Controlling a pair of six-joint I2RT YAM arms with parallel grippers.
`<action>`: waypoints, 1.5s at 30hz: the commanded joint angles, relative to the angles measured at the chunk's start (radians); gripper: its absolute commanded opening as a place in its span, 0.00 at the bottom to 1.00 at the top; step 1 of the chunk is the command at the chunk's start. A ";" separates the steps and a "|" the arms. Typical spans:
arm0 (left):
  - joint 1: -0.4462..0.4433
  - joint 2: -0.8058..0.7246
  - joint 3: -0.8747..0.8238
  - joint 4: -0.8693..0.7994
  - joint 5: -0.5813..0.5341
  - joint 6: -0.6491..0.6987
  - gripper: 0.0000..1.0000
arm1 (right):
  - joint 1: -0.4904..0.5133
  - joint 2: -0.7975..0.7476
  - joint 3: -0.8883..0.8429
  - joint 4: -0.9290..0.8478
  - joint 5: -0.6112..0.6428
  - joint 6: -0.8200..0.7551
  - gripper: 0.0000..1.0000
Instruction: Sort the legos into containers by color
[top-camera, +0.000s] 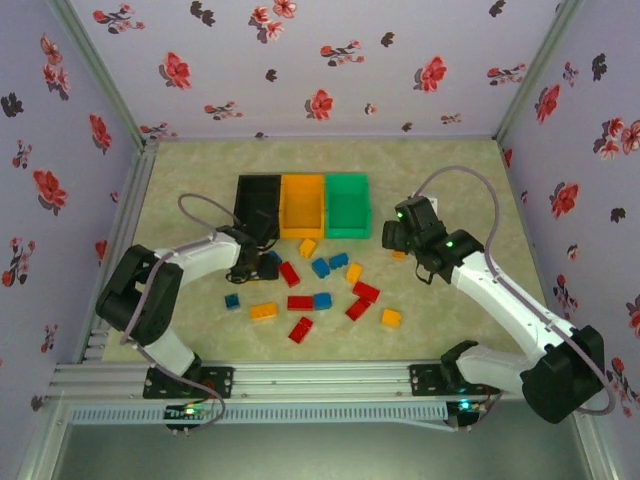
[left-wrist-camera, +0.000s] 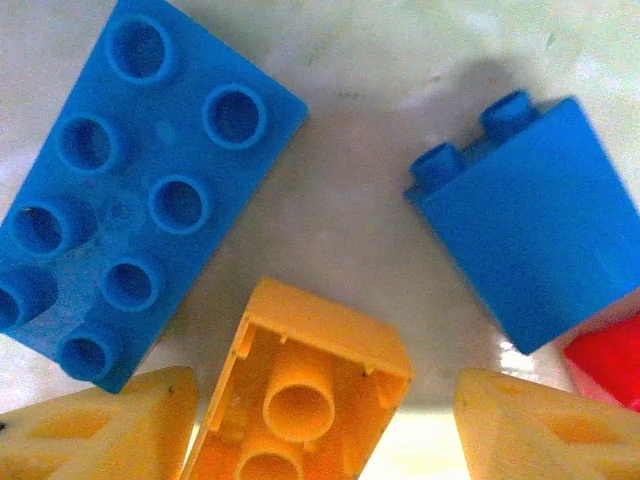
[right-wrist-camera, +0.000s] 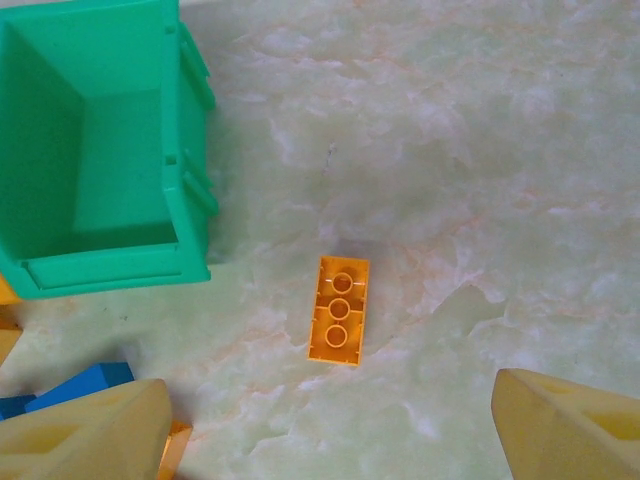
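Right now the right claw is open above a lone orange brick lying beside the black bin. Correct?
One thing is wrong: the orange brick lies beside the green bin, not a black one. The right wrist view shows it. The rest holds: the right claw is open above that brick.

- Desk: pale green-beige top with a marbled pattern.
- Back wall: lavender, printed with red and dark flowers.
- Side walls: same floral print, one on each side of the desk.
- Aluminium rail: runs along the desk's near edge.
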 joint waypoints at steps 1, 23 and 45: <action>-0.002 0.017 0.030 0.029 -0.036 0.024 0.69 | 0.008 -0.009 0.015 -0.031 0.028 0.005 0.84; -0.003 -0.083 0.040 -0.050 -0.039 0.018 0.34 | 0.015 -0.016 0.023 -0.046 0.026 0.001 0.81; 0.194 0.115 0.496 -0.091 0.021 0.217 0.28 | 0.029 -0.054 -0.010 -0.067 0.038 0.018 0.80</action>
